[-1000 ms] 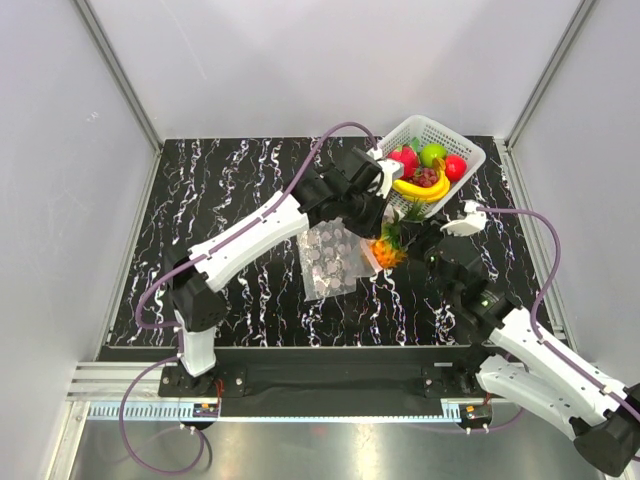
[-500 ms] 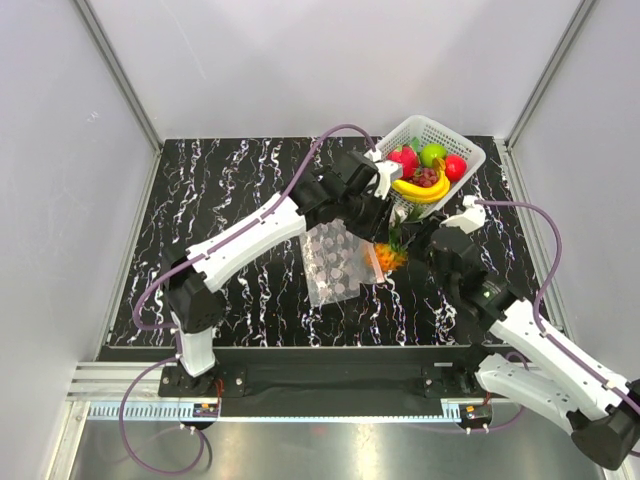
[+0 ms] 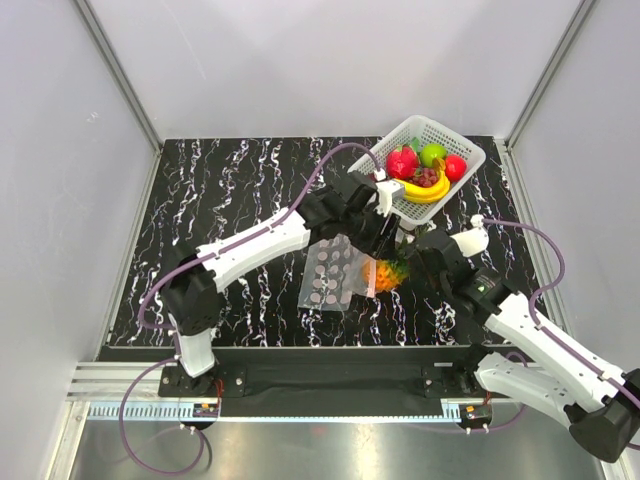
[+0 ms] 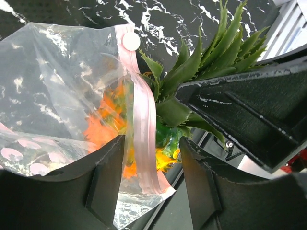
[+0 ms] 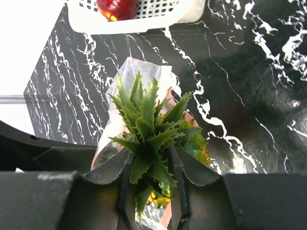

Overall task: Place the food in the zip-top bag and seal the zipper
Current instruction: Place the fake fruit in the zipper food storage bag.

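Observation:
The orange pineapple [image 3: 384, 274] lies with its body inside the mouth of the clear zip-top bag [image 3: 330, 277], its green leafy top [image 5: 144, 124] sticking out. My right gripper [image 5: 151, 177] is shut on those leaves. In the left wrist view the orange body [image 4: 103, 129] shows through the bag [image 4: 53, 91]. The pink zipper [image 4: 141, 110] hangs loose between the spread fingers of my open left gripper [image 4: 151, 148], which hovers just above the bag's mouth [image 3: 388, 238]. Dark purple grapes [image 3: 427, 177] lie in the basket.
A white lattice basket [image 3: 455, 140] stands at the back right, close behind both grippers, with a banana [image 3: 420, 192] and red and green round fruits. Its near rim [image 5: 144, 21] shows in the right wrist view. Black marbled table [image 3: 230, 190] stretches to the left.
My left gripper has opened and let go of the bag's zipper edge. The right gripper has carried the pineapple down into the bag's mouth, and the bag shifted slightly nearer.

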`<move>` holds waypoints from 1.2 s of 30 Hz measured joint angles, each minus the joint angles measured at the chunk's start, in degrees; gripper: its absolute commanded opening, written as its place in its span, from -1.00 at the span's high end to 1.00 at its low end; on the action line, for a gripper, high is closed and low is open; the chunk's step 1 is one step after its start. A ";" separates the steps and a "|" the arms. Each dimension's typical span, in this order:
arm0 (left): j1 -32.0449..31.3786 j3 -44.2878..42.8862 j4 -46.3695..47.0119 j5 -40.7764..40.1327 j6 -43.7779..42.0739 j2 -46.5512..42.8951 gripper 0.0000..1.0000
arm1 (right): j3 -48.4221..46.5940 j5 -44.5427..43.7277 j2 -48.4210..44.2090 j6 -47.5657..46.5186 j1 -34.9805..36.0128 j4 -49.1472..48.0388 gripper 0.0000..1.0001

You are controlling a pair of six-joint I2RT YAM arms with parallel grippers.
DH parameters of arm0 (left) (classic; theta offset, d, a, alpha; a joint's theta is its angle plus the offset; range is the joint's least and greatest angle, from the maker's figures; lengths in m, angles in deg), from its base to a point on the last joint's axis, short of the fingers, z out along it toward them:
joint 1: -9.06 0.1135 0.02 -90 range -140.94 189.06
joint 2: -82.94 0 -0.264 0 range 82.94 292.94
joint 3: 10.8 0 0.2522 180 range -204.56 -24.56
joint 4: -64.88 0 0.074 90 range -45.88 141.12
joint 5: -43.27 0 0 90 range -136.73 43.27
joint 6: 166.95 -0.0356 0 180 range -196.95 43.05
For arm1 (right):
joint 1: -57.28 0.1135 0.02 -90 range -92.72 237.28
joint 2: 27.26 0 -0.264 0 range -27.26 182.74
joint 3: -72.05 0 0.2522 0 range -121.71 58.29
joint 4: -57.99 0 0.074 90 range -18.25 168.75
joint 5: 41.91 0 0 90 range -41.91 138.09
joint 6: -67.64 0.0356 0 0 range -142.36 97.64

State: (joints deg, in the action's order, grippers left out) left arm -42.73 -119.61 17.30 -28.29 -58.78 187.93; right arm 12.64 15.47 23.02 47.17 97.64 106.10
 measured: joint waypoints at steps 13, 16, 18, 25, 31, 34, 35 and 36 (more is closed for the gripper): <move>-3.48 7.65 8.15 -3.63 -3.85 -4.74 -0.28 | -3.04 -0.33 0.87 10.12 0.26 7.17 1.00; -5.03 7.65 8.31 -7.30 -5.68 -4.79 -0.36 | -5.33 -0.31 2.71 12.74 0.26 10.12 1.00; -6.29 7.82 8.68 -10.27 -7.23 -4.85 -0.38 | -6.58 -0.31 3.76 13.90 0.26 11.56 1.00; -9.86 13.25 14.49 -17.14 -12.04 -7.87 -0.43 | -8.24 0.02 3.52 16.70 0.26 14.82 1.00; -9.99 14.95 18.64 -17.42 -12.37 -9.03 -0.44 | -8.11 0.66 1.31 18.84 0.26 14.64 0.83; -9.99 14.95 19.56 -17.66 -12.33 -9.03 -0.28 | -7.48 0.68 0.39 19.61 0.24 13.97 0.82; -9.99 14.95 19.63 -17.86 -12.33 -9.01 -0.22 | -7.17 0.72 0.17 19.67 0.26 13.73 0.81; -9.97 14.95 19.71 -17.97 -12.31 -8.98 -0.12 | -6.84 0.83 0.00 19.74 0.24 13.46 0.82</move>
State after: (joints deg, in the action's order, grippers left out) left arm -52.70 -104.66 37.02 -46.26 -71.08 178.94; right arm 5.80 16.30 23.02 66.91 97.88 119.56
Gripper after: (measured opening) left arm 0.636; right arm 0.316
